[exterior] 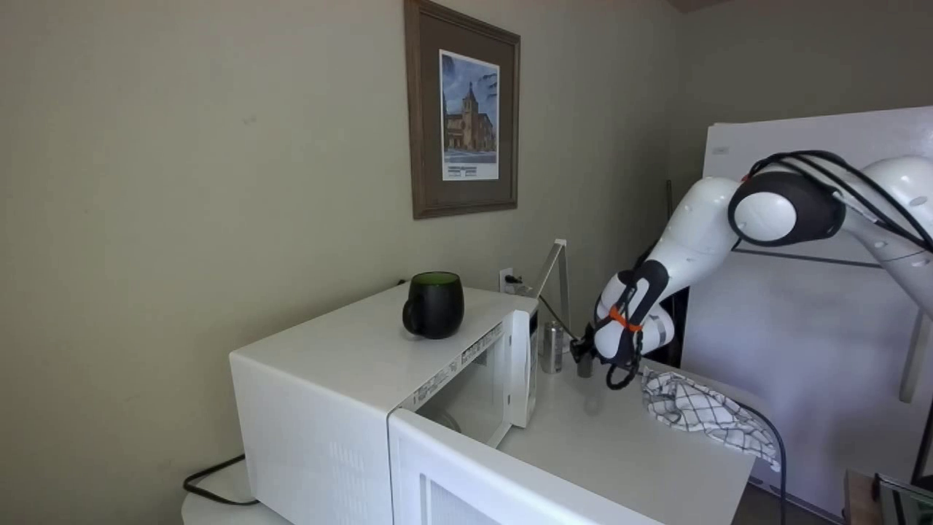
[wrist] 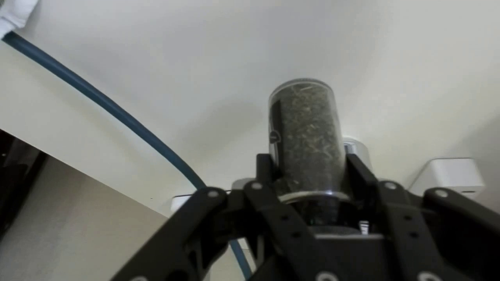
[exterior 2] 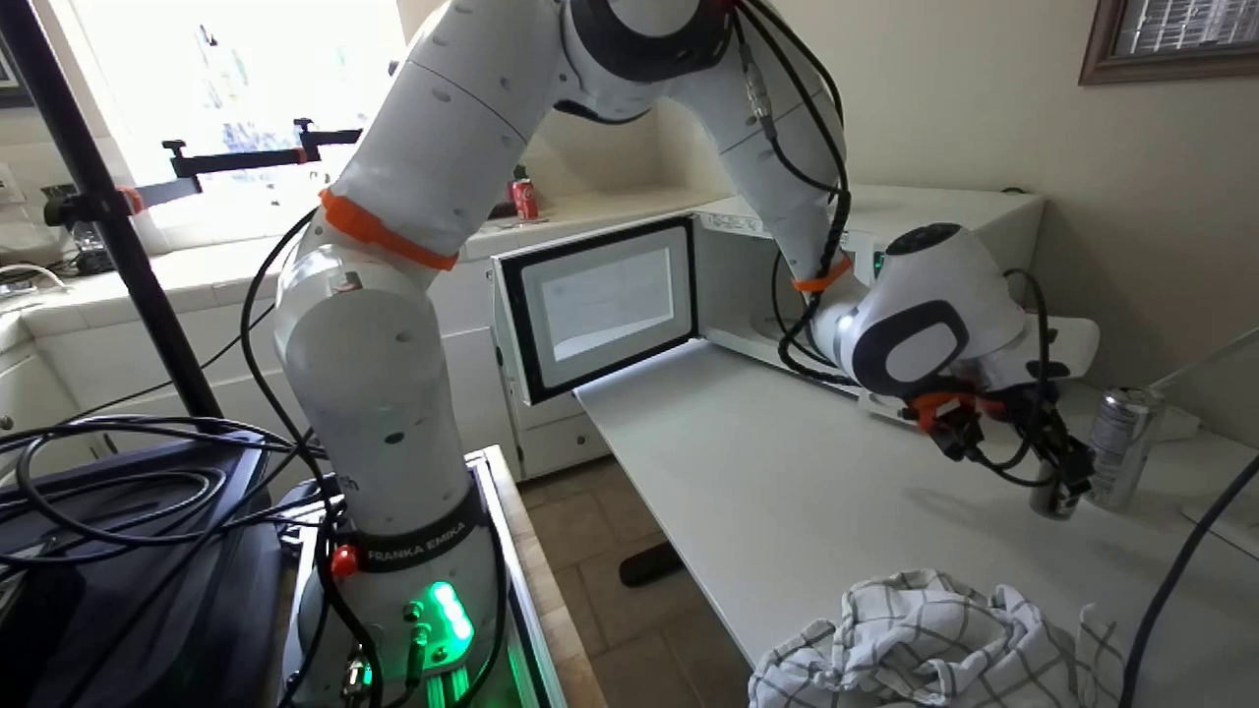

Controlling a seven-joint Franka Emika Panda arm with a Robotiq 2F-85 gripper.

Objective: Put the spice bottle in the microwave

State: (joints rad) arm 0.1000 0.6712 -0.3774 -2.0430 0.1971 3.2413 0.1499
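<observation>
The spice bottle (wrist: 304, 136) is small and clear with grey-green herbs and a dark cap. It also shows in both exterior views (exterior: 584, 367) (exterior 2: 1054, 501). My gripper (wrist: 308, 162) has a finger against each side of it near the cap end, and the bottle's base points away from the wrist. The bottle seems to be a little above the white table, with its shadow apart from it. The white microwave (exterior: 313, 423) stands farther along the table with its door (exterior 2: 605, 305) wide open. It shows behind the arm in an exterior view (exterior 2: 934, 204).
A silver can (exterior: 552, 348) stands close beside the bottle, also in an exterior view (exterior 2: 1121, 442). A black mug (exterior: 434, 313) sits on the microwave. A checkered cloth (exterior 2: 915, 629) and a cable (wrist: 117, 113) lie on the table. A white fridge-like cabinet (exterior: 787, 328) stands behind.
</observation>
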